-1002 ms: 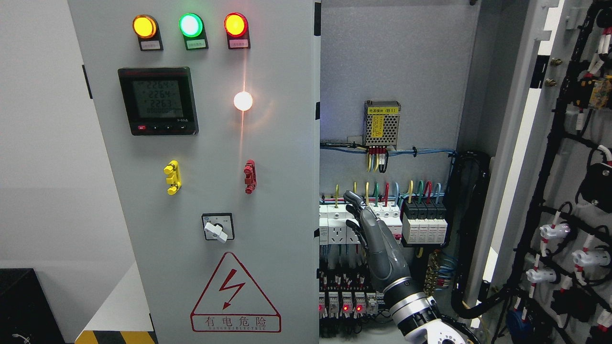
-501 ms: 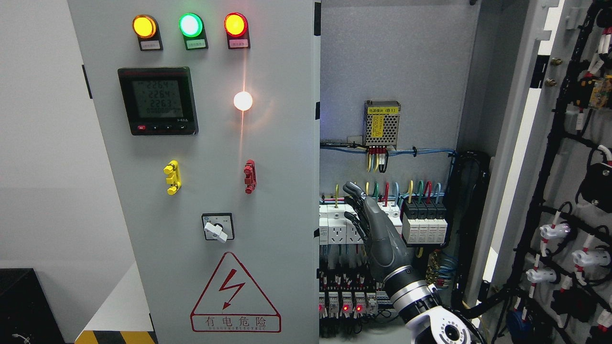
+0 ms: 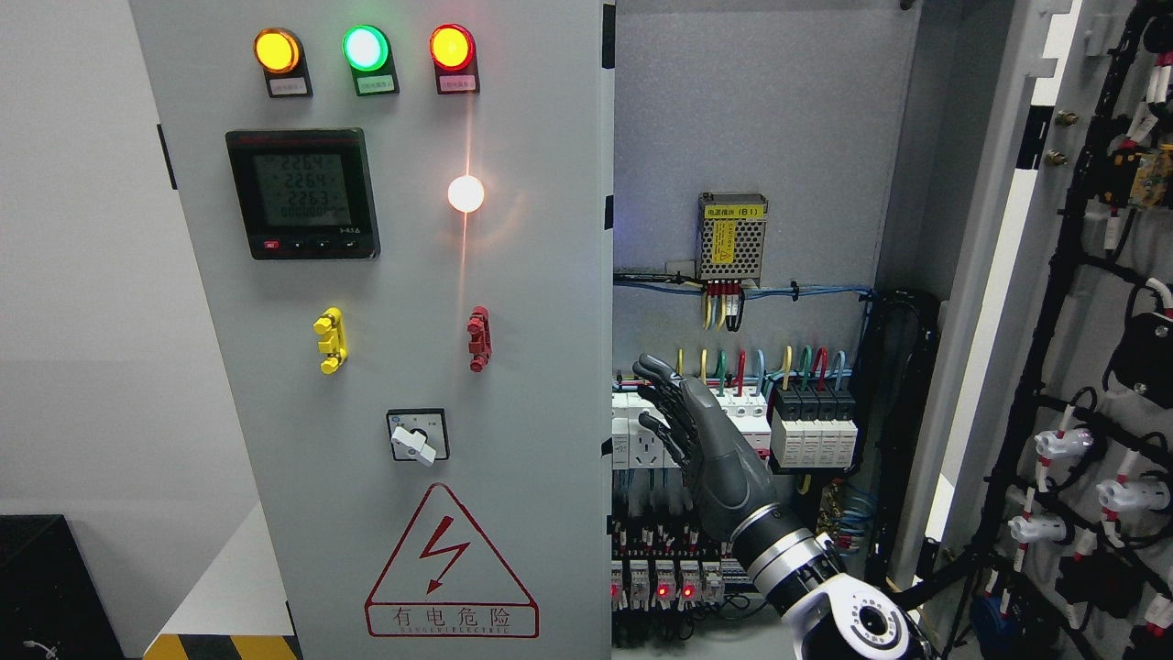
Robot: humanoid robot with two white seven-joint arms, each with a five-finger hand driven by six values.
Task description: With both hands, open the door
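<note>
The grey left cabinet door (image 3: 412,367) stands shut, carrying indicator lamps, a meter, a rotary switch and a warning triangle. The right door (image 3: 1081,367) is swung wide open at the picture's right, its wired inner face showing. My right hand (image 3: 655,403), dark grey, rises from the lower right inside the open compartment. Its fingers are spread and slightly bent, holding nothing, a short way right of the left door's inner edge (image 3: 608,367). The left arm is out of view.
Behind the hand sit rows of breakers and sockets (image 3: 733,431) with coloured wires, and a power supply box (image 3: 731,236) higher up. A black cable bundle (image 3: 903,440) runs down the cabinet's right side. A black box (image 3: 41,587) stands at the lower left.
My right hand has moved up and to the left, toward the left door's edge, and its fingers have spread more. The doors have not moved.
</note>
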